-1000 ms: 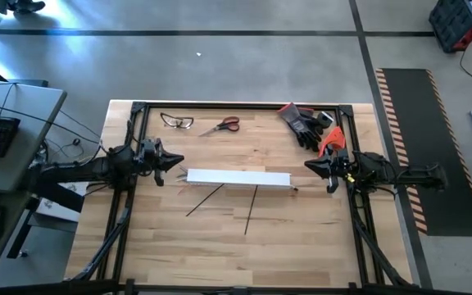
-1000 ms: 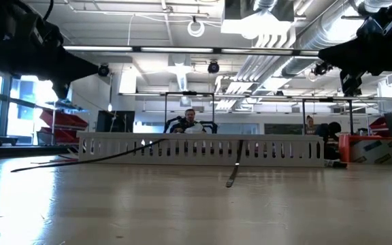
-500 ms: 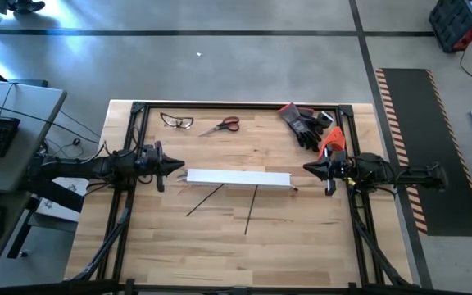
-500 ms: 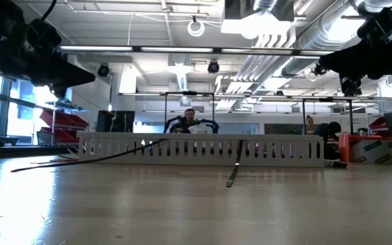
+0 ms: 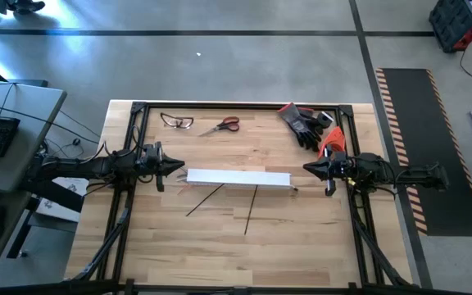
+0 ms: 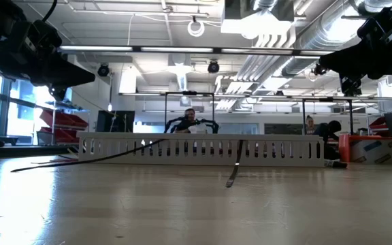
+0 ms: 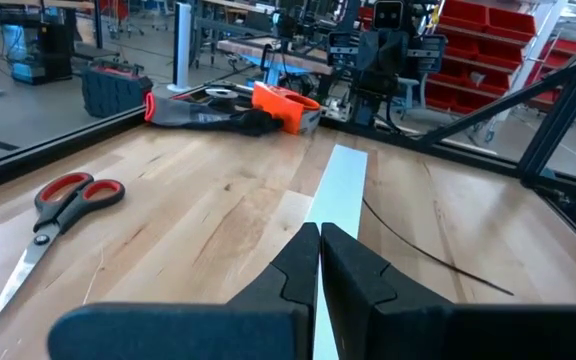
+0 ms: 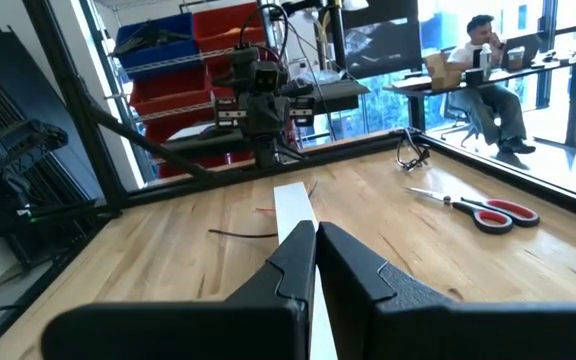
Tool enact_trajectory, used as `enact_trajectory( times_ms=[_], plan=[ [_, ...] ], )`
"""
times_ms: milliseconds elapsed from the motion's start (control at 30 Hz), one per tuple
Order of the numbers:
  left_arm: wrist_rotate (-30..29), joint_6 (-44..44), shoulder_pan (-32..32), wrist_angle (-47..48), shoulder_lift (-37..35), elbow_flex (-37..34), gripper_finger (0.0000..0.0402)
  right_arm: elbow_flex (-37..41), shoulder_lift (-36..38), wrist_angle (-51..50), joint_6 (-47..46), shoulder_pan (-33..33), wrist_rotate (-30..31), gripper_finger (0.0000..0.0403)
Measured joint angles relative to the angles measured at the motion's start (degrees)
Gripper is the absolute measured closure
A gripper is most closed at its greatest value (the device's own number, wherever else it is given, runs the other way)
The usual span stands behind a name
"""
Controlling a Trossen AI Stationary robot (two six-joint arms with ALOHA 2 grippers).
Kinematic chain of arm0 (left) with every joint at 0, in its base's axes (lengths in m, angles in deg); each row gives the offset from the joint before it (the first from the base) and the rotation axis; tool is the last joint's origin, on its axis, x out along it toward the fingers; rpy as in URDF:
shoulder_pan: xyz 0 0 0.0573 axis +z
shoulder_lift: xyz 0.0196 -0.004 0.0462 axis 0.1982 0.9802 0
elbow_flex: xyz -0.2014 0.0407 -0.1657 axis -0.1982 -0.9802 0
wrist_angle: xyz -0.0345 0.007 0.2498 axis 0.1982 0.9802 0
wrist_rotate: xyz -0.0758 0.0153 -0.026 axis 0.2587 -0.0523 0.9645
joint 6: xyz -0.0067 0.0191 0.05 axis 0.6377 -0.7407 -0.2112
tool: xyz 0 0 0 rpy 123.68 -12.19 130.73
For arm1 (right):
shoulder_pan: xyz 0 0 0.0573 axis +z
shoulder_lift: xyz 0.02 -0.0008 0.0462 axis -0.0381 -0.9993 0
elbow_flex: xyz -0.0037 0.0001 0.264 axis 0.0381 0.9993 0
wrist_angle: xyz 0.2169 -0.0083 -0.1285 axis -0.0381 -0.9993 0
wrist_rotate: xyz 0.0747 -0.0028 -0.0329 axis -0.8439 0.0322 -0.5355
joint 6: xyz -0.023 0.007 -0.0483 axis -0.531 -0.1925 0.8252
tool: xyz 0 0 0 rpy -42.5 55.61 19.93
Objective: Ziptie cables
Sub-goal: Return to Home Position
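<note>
A white slotted channel (image 5: 238, 178) lies flat across the table's middle. Two thin dark zipties (image 5: 206, 199) (image 5: 251, 209) rest on the wood, each with its far end against the channel's near side. A reddish wire end (image 8: 266, 210) shows beside the channel; the rest of the cables is hidden. My left gripper (image 5: 180, 165) is shut and hovers off the channel's left end, pointing at it. My right gripper (image 5: 306, 167) is shut and hovers off the channel's right end. In the wrist views, the fingers of both grippers, left (image 7: 320, 232) and right (image 8: 315, 232), are closed together with nothing between them.
Red-handled scissors (image 5: 221, 125) and safety glasses (image 5: 177, 122) lie at the far left. Black gloves (image 5: 306, 123) and an orange tool (image 5: 330, 141) lie at the far right. A black frame rail (image 5: 138, 131) runs round the table. A person (image 6: 190, 121) sits beyond the far edge.
My left arm has swung a little toward the table's near edge, so it now points straight at the channel's left end, and its wrist has rolled slightly. My right wrist has also rolled a little. Both grippers stay shut; nothing on the table has moved.
</note>
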Motion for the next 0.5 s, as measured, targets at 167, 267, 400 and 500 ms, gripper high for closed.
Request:
enact_trajectory(
  times_ms=[167,267,400,500],
  plan=[
    [-0.01,0.02,0.00,0.00,0.00,0.00,0.0401,0.00,0.03,0.00,-0.02,0.06,0.00,0.0401],
    [-0.04,0.00,-0.39,0.01,-0.86,0.00,0.0401,0.00,0.35,0.03,-0.02,0.48,0.03,0.0401],
    [0.64,0.00,-0.36,0.13,-3.31,0.00,0.0401,0.02,0.37,0.04,0.00,0.55,0.04,0.0401],
    [0.60,0.00,-0.07,0.11,-6.44,0.00,0.0401,0.02,0.39,0.04,0.00,0.55,0.04,0.0401]
  ],
)
